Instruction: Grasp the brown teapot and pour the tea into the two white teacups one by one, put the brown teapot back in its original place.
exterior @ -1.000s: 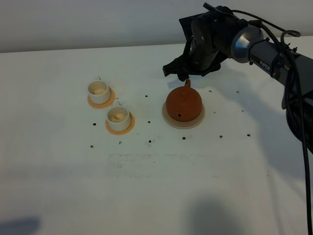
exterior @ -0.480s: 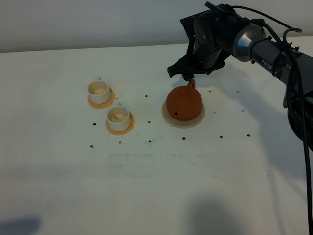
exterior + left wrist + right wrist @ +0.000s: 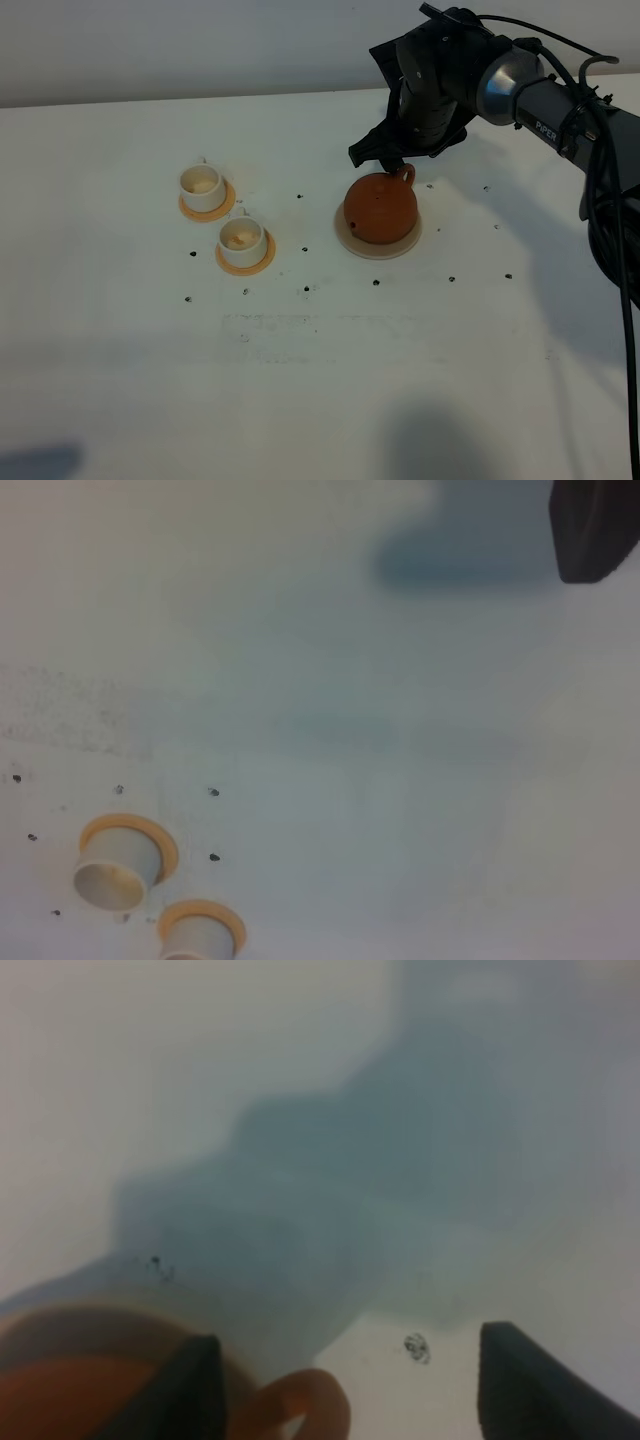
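Your left gripper (image 3: 592, 528) is just a dark corner in its wrist view, clamped shut over the bare table (image 3: 320, 400). Toward the table's left edge, the two white teacups (image 3: 203, 186) each sit on an orange coaster (image 3: 246, 263), with something pale tan inside; can't tell what. Mid-table toward the far edge, the brown teapot (image 3: 380, 208) sits on its cream saucer (image 3: 378, 248). It's round, squat and reddish-brown, loop handle (image 3: 300, 1405) facing the far edge. Your right gripper (image 3: 385, 160) hangs over that handle, jaws spread wide, gripping nothing.
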Controlling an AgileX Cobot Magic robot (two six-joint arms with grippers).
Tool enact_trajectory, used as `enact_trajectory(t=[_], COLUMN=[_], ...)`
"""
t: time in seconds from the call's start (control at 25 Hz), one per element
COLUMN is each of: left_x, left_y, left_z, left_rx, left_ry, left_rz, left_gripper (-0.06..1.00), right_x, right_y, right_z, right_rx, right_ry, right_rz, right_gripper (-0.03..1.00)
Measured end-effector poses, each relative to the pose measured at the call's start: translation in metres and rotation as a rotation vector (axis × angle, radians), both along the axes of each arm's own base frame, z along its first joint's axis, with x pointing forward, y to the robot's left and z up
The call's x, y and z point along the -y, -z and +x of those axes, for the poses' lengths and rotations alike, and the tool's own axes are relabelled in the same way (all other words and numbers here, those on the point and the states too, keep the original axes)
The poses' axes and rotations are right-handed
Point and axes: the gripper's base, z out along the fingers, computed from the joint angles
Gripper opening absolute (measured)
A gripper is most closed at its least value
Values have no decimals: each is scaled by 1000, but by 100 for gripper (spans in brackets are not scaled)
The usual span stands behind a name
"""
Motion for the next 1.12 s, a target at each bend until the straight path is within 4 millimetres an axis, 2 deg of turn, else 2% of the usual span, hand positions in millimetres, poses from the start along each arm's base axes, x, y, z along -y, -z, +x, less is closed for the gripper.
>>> enact_trajectory(t=[1.12], left_x=[0], left_y=[0], left_z=[0], left_rx=[0], left_ry=[0], left_rz=[-1], left_gripper=[29], right_x=[10], right_y=[-1], right_z=[0], right_rx=[0], right_ry=[-48], right_rz=[-130], right_gripper=[53])
